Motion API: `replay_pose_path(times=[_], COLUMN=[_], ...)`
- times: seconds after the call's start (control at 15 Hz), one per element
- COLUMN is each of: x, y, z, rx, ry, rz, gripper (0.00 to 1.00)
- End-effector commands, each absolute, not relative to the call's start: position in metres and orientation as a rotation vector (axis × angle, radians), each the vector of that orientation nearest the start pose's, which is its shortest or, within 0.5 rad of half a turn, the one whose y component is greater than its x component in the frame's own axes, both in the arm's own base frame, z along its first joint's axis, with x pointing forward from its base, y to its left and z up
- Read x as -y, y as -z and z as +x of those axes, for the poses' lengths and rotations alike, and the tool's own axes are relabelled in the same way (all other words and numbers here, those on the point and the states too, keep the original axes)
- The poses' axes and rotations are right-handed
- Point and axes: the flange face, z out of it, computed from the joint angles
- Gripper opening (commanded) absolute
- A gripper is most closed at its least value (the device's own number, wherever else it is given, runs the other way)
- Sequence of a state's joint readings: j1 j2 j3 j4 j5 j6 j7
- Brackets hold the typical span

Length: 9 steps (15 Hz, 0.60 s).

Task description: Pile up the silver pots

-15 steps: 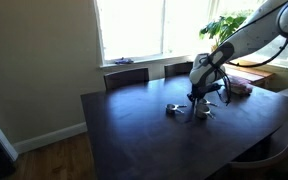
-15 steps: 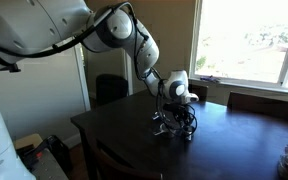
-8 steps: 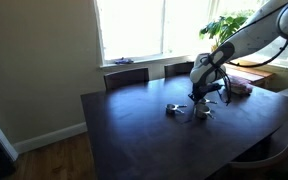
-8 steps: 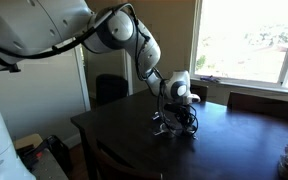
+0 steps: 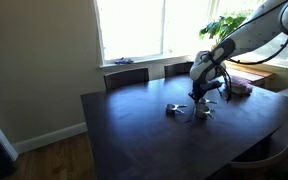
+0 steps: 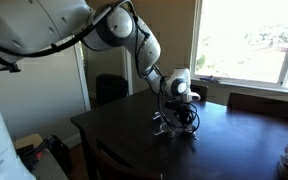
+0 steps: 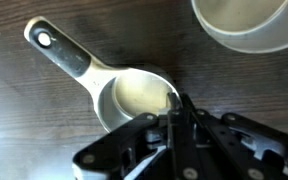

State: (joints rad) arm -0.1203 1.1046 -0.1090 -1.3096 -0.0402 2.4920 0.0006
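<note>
hand [image 7: 175,112] pinching silver pot [image 7: 132,98] rim, dark table [image 7: 24,130]

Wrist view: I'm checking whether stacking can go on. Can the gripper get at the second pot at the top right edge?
Probably yes. The gripper seems shut on the rim of the handled pot, and only table shows between it and the second pot, which is close by.

Gripper [image 6: 181,122] low over dark table [image 6: 124,142], at tiny silver pots [image 6: 162,126]; bright window [image 6: 249,40] behind.

Home dining room: dark table [image 5: 134,130], chairs [image 5: 126,76], window [image 5: 134,25].
</note>
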Motion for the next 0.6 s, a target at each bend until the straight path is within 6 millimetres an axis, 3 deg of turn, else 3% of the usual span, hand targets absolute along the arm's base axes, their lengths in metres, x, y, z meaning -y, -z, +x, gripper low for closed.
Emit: replay_pose_path(times=[0.0,0.53], x=[0.146,0.148], y=[-0.099,-0.111], z=[0.709,0.708], rx=[-0.118,-0.083], ry=[0.041,0.009], rz=[-3.223,-3.234], gripper=[0.06,0.05])
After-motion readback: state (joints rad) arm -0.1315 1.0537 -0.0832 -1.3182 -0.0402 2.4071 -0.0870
